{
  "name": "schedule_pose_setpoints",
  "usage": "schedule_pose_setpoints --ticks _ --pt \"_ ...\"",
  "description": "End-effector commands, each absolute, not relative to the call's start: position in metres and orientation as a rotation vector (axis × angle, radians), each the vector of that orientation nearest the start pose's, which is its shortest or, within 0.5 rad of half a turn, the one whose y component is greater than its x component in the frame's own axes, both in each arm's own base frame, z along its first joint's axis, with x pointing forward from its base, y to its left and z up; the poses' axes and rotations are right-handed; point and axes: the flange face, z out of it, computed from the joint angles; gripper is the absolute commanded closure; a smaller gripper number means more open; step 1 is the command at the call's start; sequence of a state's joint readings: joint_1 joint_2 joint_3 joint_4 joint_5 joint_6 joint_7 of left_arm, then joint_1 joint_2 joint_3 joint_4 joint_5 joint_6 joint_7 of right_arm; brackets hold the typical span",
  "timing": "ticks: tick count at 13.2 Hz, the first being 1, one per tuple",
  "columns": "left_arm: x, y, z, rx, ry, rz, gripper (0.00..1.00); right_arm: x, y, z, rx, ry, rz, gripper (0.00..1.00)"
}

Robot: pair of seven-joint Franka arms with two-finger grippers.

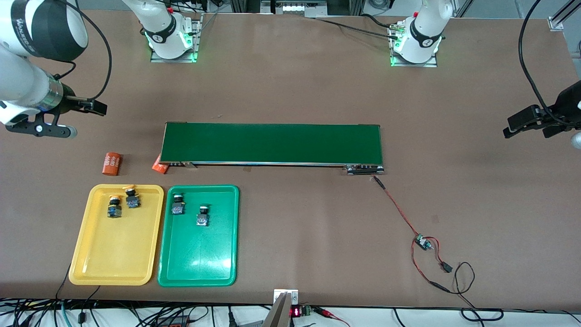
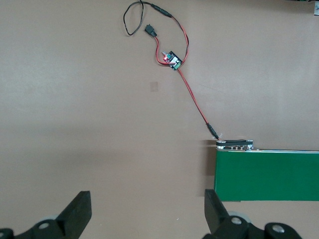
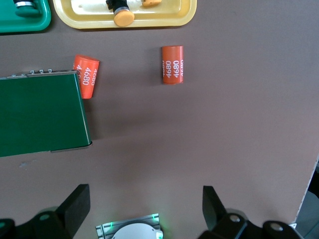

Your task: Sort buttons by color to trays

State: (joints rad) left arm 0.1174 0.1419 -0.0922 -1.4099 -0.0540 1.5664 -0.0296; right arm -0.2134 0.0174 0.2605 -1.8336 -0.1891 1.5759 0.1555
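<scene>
Both yellow-capped buttons (image 1: 121, 200) lie in the yellow tray (image 1: 116, 268), close together at the tray's end nearer the conveyor belt (image 1: 271, 143). Both green-capped buttons (image 1: 189, 209) lie in the green tray (image 1: 198, 265), which sits just beside the yellow one on the side toward the left arm's end of the tabletop (image 1: 295, 86); these two are also in the half of the tray nearer the belt, slightly apart from each other.

The right end effector (image 1: 38, 129) hangs in the air over bare tabletop at the right arm's end, above and well apart from the trays, with its fingers (image 3: 76, 206) spread wide and nothing between them. The left end effector (image 1: 529, 125) hangs over the left arm's end of the tabletop, well away from every button, with its fingers (image 2: 79, 209) likewise spread and empty.

The right wrist view catches only the trays' edges, the yellow caps and one green cap, but shows plainly the two orange cylinders (image 3: 172, 64) printed with white numbers, one lying free and one touching the belt's corner. The left wrist view shows no button or tray; it shows the belt's other end and the red wire (image 2: 194, 97) running to a small circuit board (image 2: 172, 60). Only the front view shows all four buttons at once.
</scene>
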Motion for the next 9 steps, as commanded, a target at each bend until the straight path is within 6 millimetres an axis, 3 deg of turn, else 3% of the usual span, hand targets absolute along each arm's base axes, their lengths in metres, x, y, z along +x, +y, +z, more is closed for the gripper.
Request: schedule_pose_setpoints --ticks 1,3,9 --pt "0.596 0.013 0.626 -3.184 -0.074 -0.030 0.00 0.546 0.026 0.501 -3.310 0.111 0.415 0.00" --pt "0.596 0.012 0.625 -3.184 -0.074 -0.025 0.00 0.551 0.025 0.514 -3.312 0.097 0.363 0.00" --pt "0.595 0.012 0.626 -3.186 -0.078 -0.025 0.00 0.572 0.014 0.516 -3.300 0.112 0.210 0.00"
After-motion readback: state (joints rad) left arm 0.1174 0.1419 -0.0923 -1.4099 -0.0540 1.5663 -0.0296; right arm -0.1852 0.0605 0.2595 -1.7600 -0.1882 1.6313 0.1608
